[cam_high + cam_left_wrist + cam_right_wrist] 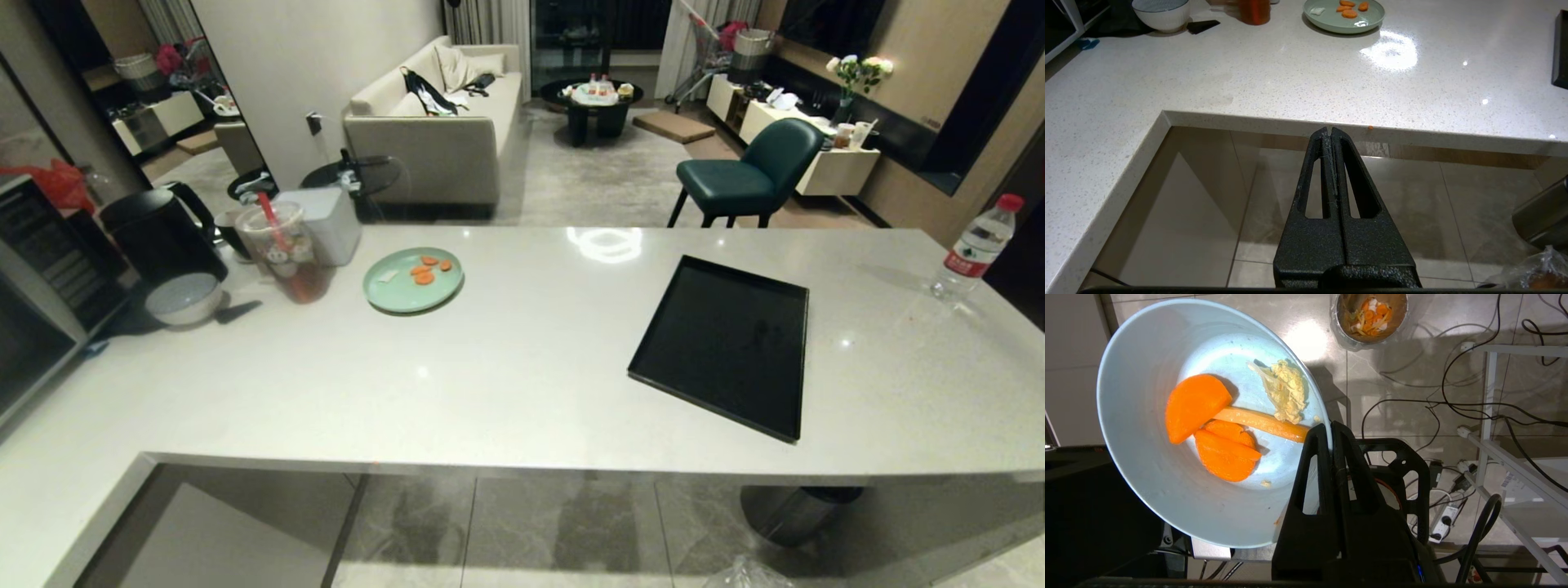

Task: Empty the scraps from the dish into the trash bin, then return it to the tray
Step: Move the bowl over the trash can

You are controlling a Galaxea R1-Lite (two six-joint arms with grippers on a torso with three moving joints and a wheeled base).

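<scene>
The right gripper (pixel 1331 428) is clenched on the rim of the pale blue bowl (pixel 1167 490), one finger inside and one outside, holding it high over the tiled floor and out of the head view. The bowl sits nearly level, with the scraps (pixel 1220 428) (orange carrot slices, a carrot strip and a pale yellowish clump) resting in its base just beside the grip.

The lined trash bin (pixel 1370 318), with earlier scraps inside, stands on the floor well apart from the bowl, not beneath it.

The black tray (pixel 727 343) lies bare near the right end of the worktop (pixel 522 384), close to its front edge.

The left gripper (pixel 1331 134) is pressed closed and empty, parked above the level of the worktop.

Judgement: the pour has not begun. The bowl's free rim should be brought over the bin's mouth before tilting, with the tilt directed away from the pinched rim. The clump may cling and need a steeper tilt. The narrow mouth leaves little margin for spillage.
</scene>
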